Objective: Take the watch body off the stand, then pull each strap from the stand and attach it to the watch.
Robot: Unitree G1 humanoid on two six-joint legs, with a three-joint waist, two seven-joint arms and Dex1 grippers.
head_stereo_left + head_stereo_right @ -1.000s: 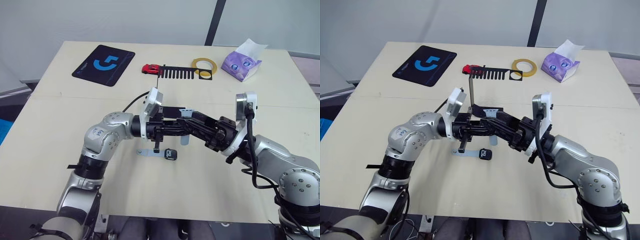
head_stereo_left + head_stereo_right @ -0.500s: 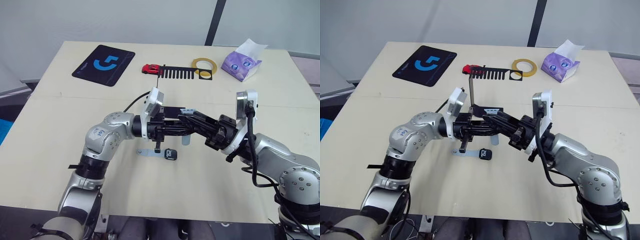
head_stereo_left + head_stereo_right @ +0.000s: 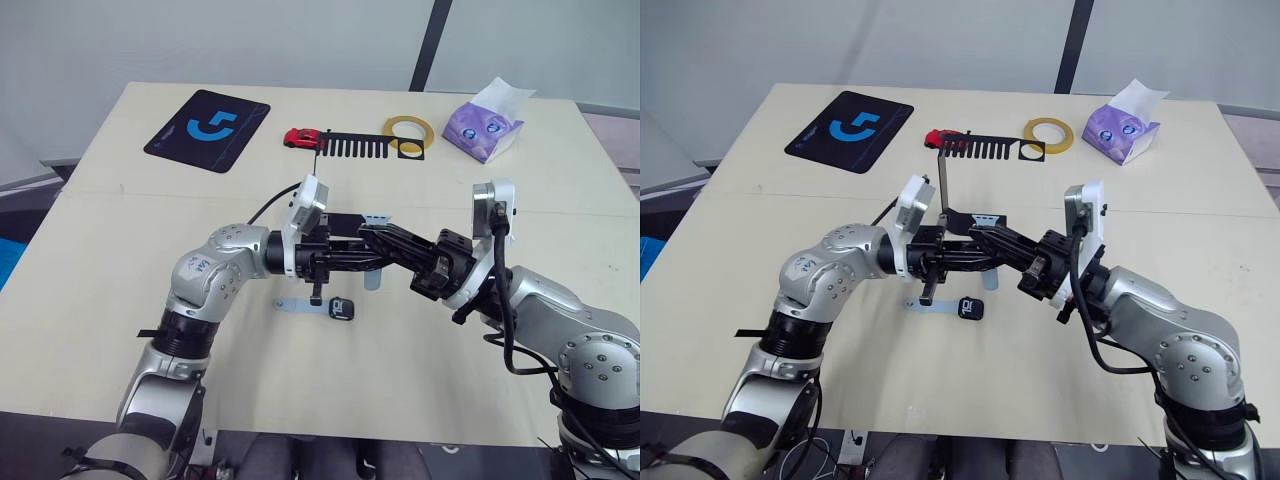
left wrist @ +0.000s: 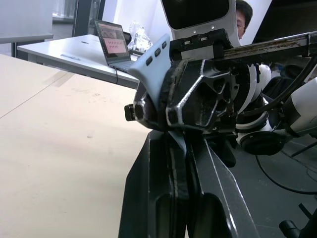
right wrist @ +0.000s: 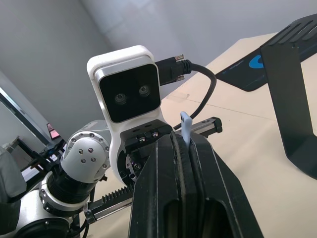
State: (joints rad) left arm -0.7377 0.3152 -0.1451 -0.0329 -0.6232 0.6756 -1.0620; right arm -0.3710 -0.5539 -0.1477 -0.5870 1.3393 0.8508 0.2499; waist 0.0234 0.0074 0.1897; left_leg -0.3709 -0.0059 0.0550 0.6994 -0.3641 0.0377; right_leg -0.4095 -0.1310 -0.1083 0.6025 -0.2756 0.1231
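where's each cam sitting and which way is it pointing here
Left eye and right eye views: on the head, looking forward and down over the table; both arms show, the left gripper meeting the right gripper over the watch body.
Left wrist view: on the left wrist, looking along its fingers at the right gripper holding a strap.
Right wrist view: on the right wrist, looking along its fingers toward the left wrist camera, with the stand beside.
Shared: both wrist views show the strap.
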